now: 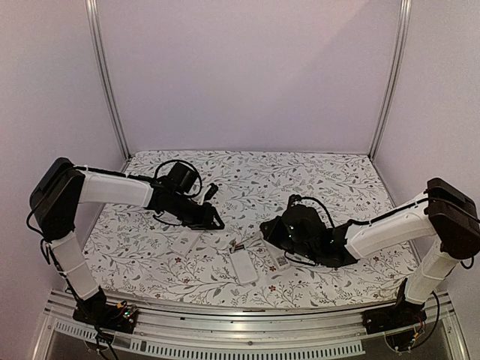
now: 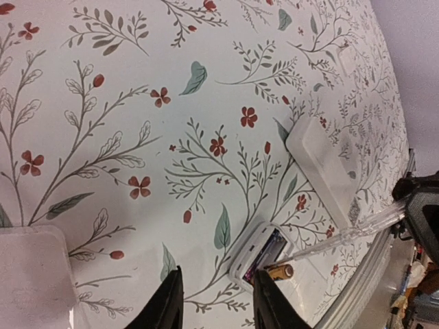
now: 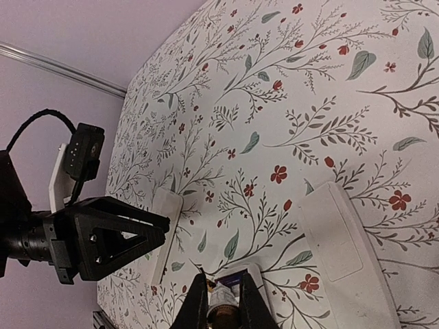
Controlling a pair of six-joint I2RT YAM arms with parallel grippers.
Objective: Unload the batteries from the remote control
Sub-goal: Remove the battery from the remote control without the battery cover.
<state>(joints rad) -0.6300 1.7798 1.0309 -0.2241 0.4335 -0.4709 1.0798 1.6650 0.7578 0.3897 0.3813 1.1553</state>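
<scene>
A small white remote control [image 2: 245, 255] lies with its battery bay open and dark inside. In the left wrist view a gold-brown battery [image 2: 280, 272] pokes out at the bay's end, and the tip of a clear pen-like tool [image 2: 343, 234] rests against it. My right gripper [image 3: 224, 305] is shut on that tool's handle just short of the remote [image 3: 255, 274]. My left gripper [image 2: 218, 301] hangs open beside the remote, nothing between its fingers. From above, the remote [image 1: 238, 244] sits between my left gripper [image 1: 210, 217] and my right gripper [image 1: 264, 228].
The open white remote [image 1: 244, 268] lies toward the near edge, also in the wrist views [image 2: 322, 164] [image 3: 339, 240]. A flat white piece [image 1: 184, 241] rests under the left gripper. A further white item [image 1: 279, 260] sits below the right arm. The metal rail [image 1: 247, 319] borders the table.
</scene>
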